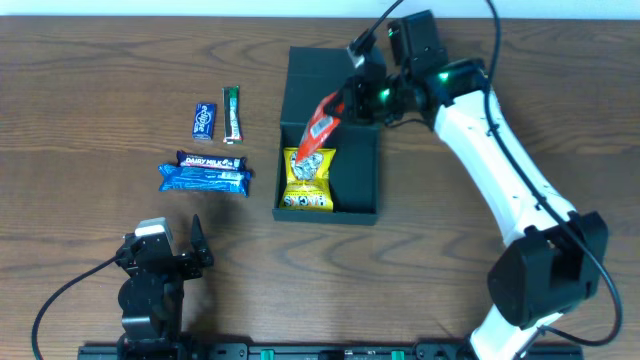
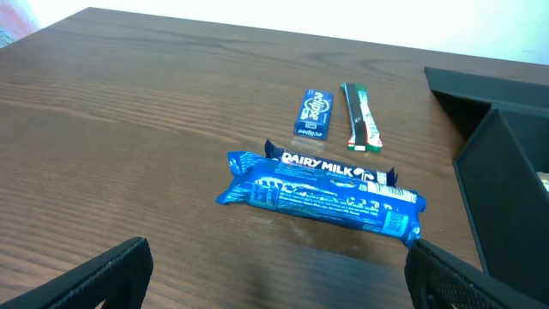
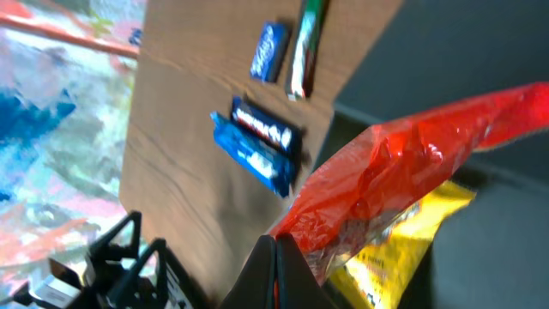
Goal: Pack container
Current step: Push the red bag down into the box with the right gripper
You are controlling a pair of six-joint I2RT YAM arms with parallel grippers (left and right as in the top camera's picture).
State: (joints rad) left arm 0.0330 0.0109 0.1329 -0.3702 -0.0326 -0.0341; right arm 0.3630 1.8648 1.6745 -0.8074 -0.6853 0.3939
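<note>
r gripper (image 1: 349, 100) is pinched tight on one end of a red snack packet (image 1: 322, 125). in the r wrist view the fingertips (image 3: 274, 257) meet at the packet's crumpled edge and the red packet (image 3: 403, 163) stretches up and away from them. the packet hangs tilted over the far half of the container (image 1: 357, 170), its lower end over the top of a yellow snack packet (image 1: 307, 180) that lies flat inside, on the container's left side. whether red touches yellow, can't tell.

container is a dark teal box near the table's centre, lid flap (image 1: 315, 72) open toward the far side. its r half inside is bare.

left of the box on the wood table (image 1: 100, 80), apart from it: a green-and-white stick pack (image 1: 232, 113) w/ a small blue eclipse pack (image 1: 204, 120) just beside it. nearer the front, a dairy milk bar (image 1: 212, 160) and a blue-wrapped bar (image 1: 203, 179) lie side by side, touching.

l gripper (image 1: 175, 236) sits low at the near left edge, jaws spread wide, nothing btwn them. its wrist cam looks across the blue-wrapped bar (image 2: 322, 196) toward the container's corner (image 2: 506, 154).
</note>
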